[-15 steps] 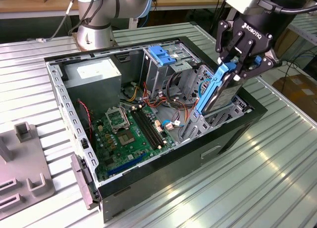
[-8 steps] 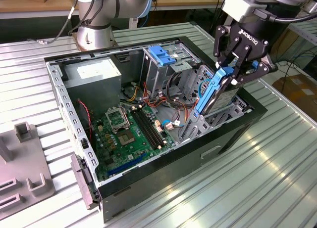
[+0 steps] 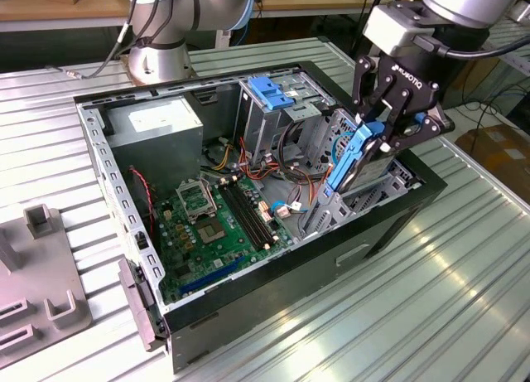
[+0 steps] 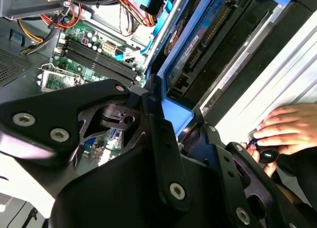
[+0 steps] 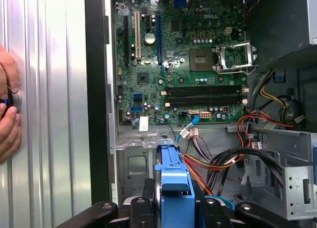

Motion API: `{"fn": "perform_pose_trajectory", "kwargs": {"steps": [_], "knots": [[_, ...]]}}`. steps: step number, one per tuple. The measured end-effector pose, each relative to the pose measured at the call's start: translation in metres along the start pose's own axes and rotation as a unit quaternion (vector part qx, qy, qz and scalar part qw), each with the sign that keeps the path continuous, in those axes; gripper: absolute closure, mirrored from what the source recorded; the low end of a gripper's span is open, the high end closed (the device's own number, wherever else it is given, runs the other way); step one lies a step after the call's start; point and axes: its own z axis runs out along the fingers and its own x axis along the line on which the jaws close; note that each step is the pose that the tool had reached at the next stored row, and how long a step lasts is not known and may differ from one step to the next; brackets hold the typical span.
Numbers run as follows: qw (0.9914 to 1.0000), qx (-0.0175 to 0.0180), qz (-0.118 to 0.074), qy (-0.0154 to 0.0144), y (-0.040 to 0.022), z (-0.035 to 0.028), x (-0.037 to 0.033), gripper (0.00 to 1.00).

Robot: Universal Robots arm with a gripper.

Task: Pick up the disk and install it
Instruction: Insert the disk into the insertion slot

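**Inspector:** Largest item first. Status?

**Assistant:** Slatted metal table (image 3: 464, 299), carrying an open computer case (image 3: 273, 303) laid on its side, panel off. Judged so placed to give access from above.

**Inspector:** Inside?

**Assistant:** Motherboard (image 3: 215, 224) flat on the floor of the case, memory slots bare. Power-supply box (image 3: 157, 121) in the far corner, toward the exterior view's left. Drive cage (image 3: 257, 125) next along, topped by a blue bracket (image 3: 272, 92). Neither touched.

**Inspector:** Task item?

**Assistant:** Disk (image 3: 348, 162) off the table, standing on edge and tilted, at the end of the case toward the exterior view's right. Lower end down among the metal bay walls there, upper end above the rim. Not seated, as far as can be judged. Held edgewise, probably to slide between the bay's guides.

**Inspector:** Grip?

**Assistant:** Gripper (image 3: 383, 129) clenched on the disk's blue carrier frame at the upper end, closed from both sides. Hold at the top judged to leave the lower end free to enter.

**Inspector:** Hazards?

**Assistant:** Loose cables (image 5: 208, 163) close beside the disk. Snagging possible.

**Inspector:** Anything smaller?

**Assistant:** A person's hand (image 4: 282, 129) resting on the table outside the case, fingertips on a small dark round object. Nature of it not determinable.
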Motion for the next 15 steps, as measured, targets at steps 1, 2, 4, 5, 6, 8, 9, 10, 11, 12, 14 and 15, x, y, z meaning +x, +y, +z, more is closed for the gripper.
{"fn": "perform_pose_trajectory", "kwargs": {"steps": [1,2,4,5,6,8,9,10,11,12,14,15], "knots": [[1.0,0.0,0.0,0.0001,0.0,0.0018,0.0,0.63],[1.0,0.0,0.0,0.0002,-0.0001,0.003,0.0,0.63],[1.0,0.0,0.0,0.0001,-0.0001,0.0045,0.0001,0.63],[1.0,0.0,0.0,0.0001,-0.0001,0.0045,0.0001,0.63],[1.0,0.0,0.0,0.0001,-0.0001,0.0045,0.0001,0.63],[1.0,0.0,0.0,0.0001,-0.0001,0.0046,0.0001,0.63],[1.0,0.0,0.0,0.0,-0.0001,0.0046,0.0001,0.63],[1.0,0.0001,0.0,-0.0001,-0.0002,0.0047,0.0,0.63],[1.0,0.0001,0.0,-0.0002,-0.0002,0.0048,0.0001,0.62],[1.0,0.0,0.0,-0.0001,-0.0001,0.0048,0.0001,0.62],[1.0,0.0,0.0,0.0,-0.0002,0.0047,0.0001,0.55],[1.0,0.0,0.0,0.0,-0.0001,0.0047,0.0001,0.55]]}}
